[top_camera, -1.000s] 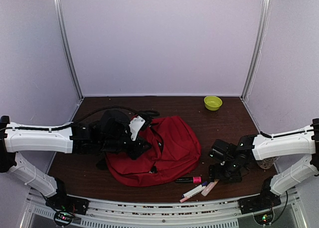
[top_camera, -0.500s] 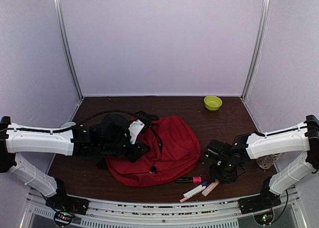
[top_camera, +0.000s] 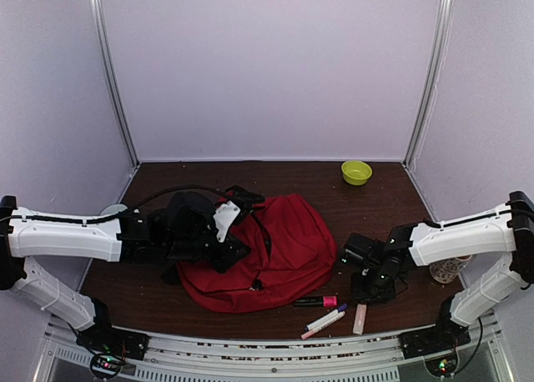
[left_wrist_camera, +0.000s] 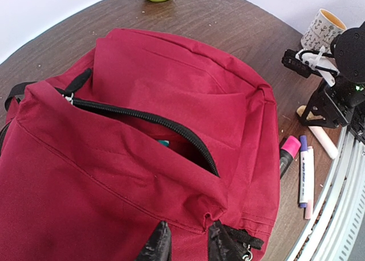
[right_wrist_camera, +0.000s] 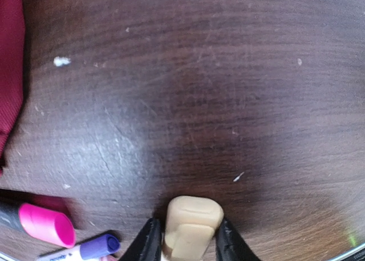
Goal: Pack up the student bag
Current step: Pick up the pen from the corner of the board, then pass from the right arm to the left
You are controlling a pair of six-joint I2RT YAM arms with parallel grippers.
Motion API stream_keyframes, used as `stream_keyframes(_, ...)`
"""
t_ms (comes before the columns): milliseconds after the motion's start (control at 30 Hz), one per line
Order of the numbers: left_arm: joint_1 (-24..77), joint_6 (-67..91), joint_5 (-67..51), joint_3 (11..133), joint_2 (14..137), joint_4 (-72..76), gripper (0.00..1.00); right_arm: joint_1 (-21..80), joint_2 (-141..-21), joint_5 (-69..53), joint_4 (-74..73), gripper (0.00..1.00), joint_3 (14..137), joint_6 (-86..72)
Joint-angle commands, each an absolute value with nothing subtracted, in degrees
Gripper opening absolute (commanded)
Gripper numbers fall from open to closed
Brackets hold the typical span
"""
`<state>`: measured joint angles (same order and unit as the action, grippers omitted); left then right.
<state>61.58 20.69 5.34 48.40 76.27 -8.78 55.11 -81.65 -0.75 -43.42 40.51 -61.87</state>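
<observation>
Looking from overhead first, Mia: where does the student bag (top_camera: 269,250) sit?

Left of centre on the desk (top_camera: 367,207), Tom, lying flat, a soft dark-red heap. The left gripper (top_camera: 232,250) is at its left edge; the right gripper (top_camera: 367,292) is low over the bare wood to its right. A pink-capped marker (top_camera: 317,301), a purple-capped marker (top_camera: 325,321) and a cream-capped marker (top_camera: 360,318) lie near the front edge. A green bowl (top_camera: 356,172) stands well apart at the back.

And the left wrist view?

The jaws are apart and empty over the fabric at the near lip of the bag's opening. The black zipper (left_wrist_camera: 142,119) is undone and the main compartment gapes in a long curved slit. Something teal shows inside, too small to name. A patterned mug (left_wrist_camera: 325,28) stands off to the right.

Then the right wrist?

The jaws sit around the cream cap, pressed on both its sides; I judge them clamped on that marker. The pink and purple caps are just beside it on the left.

So which step is it?

Picking up a marker while the mouth lies open, I think. Next it needs lifting clear, carrying over to the slit and releasing inside. The floppy lip could sag shut if that pinch slips.
</observation>
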Motion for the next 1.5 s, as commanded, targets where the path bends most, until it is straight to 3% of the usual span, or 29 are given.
stream_keyframes(0, 61.9, 20.7, 5.2, 48.2, 74.9, -5.8, 0.24, 54.3, -81.6, 2.7, -41.8, 0.28, 41.6, -61.7)
stream_keyframes(233, 61.9, 20.6, 5.0, 48.6, 75.2, -5.7, 0.24, 52.9, -80.1, 3.9, -40.4, 0.14, 41.5, -60.3)
stream_keyframes(1000, 64.5, 21.0, 6.8, 51.8, 73.8, -6.1, 0.25, 52.2, -61.6, 9.4, -35.2, 0.09, 47.3, -57.2)
stream_keyframes(1267, 66.0, 21.4, 7.1, 54.1, 74.4, -4.5, 0.36, 52.9, -60.7, 5.7, -29.4, 0.00, 52.0, -60.5)
stream_keyframes(1467, 66.0, 23.6, 0.6, 57.2, 77.8, 0.2, 0.40, 55.7, -63.4, 6.3, -28.1, 0.00, 56.0, -60.4)
